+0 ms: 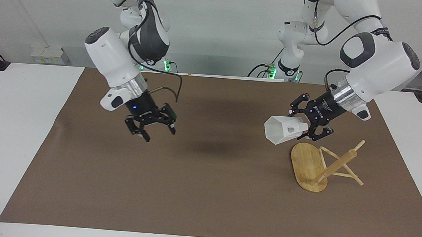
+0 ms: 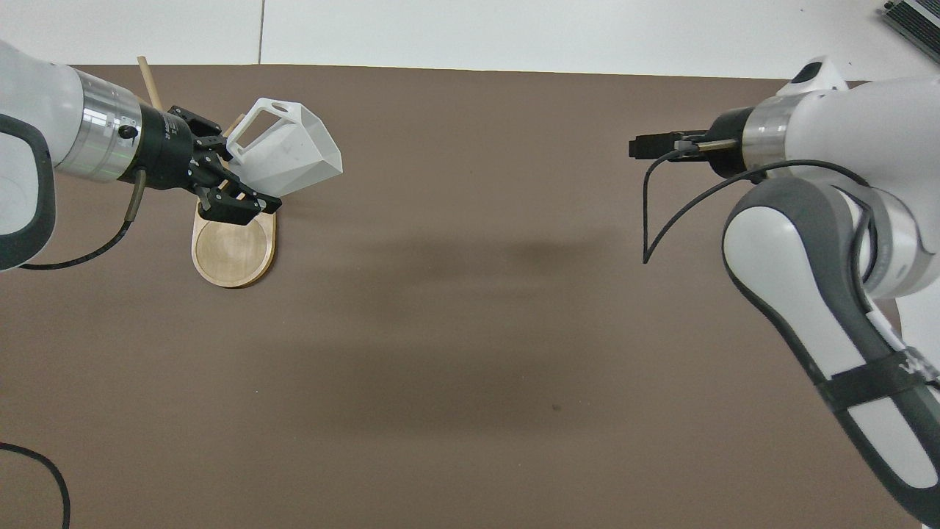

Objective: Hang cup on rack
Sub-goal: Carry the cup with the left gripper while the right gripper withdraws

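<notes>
Now the left hand [image 1: 311, 126], clenched on the cup [image 1: 283, 130] at its base end, hangs just above the rack [image 1: 309, 164], which stands upright on the worktop. The right hand [image 1: 151, 127] hangs released, well apart.
</notes>
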